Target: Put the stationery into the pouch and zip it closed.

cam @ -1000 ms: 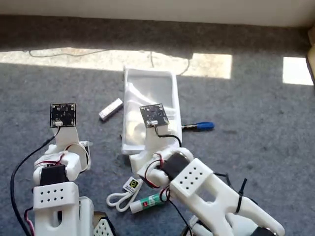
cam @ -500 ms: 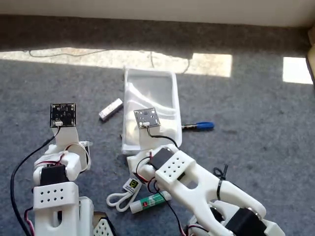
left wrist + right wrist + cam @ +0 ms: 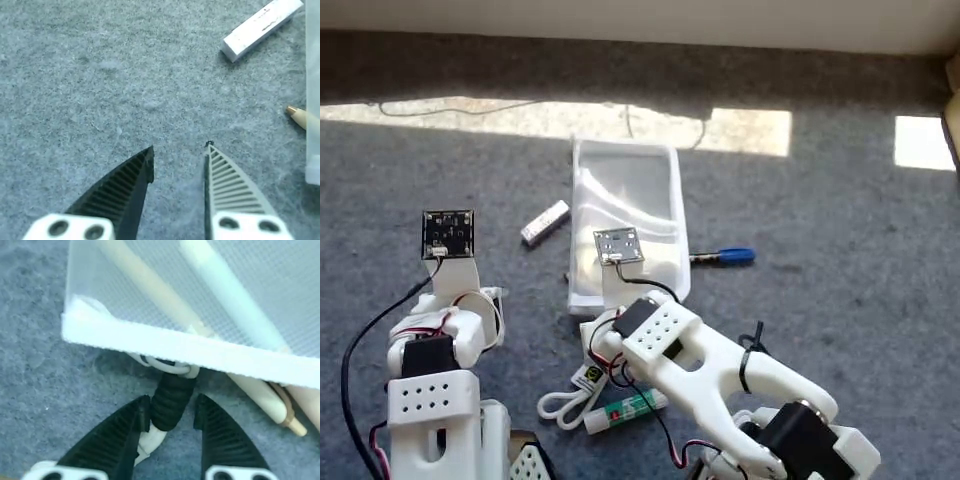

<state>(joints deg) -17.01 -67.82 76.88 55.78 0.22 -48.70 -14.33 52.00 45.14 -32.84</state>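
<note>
One zip pull (image 3: 171,396), between tips of right tool (image 3: 172,400)

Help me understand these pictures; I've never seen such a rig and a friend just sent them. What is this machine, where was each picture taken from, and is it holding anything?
These are two small white robot arms working on a grey carpet. The high view looks down on both: the left arm and the right arm. The other two pictures come from a camera on each arm's wrist, looking out along its jaws.

On the carpet lie a translucent white pouch with pens or pencils already inside, a white eraser, a blue marker and a green-labelled stick.

The left arm's jaws stand open over the carpet and hold nothing. The right arm's jaws stand open on either side of the pouch's black zipper pull, not visibly clamped on it.
</note>
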